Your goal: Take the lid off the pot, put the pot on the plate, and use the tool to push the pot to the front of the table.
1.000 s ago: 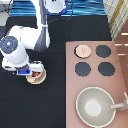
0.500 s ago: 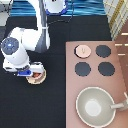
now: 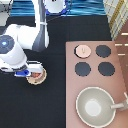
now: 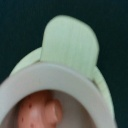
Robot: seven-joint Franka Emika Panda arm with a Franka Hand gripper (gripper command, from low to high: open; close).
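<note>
Lid (image 3: 82, 50): at the gripper, by the pot; pot (image 3: 36, 76): seated on the plate (image 3: 42, 79) on the black tabletop (image 3: 50, 105) at the exterior view's left; gripper (image 3: 26, 73): positioned low, directly at the pot's edge; finger state cannot be told; wrist view: pot rim (image 4: 55, 80) close below, reddish inside shown, plate (image 4: 30, 60) beneath.
</note>
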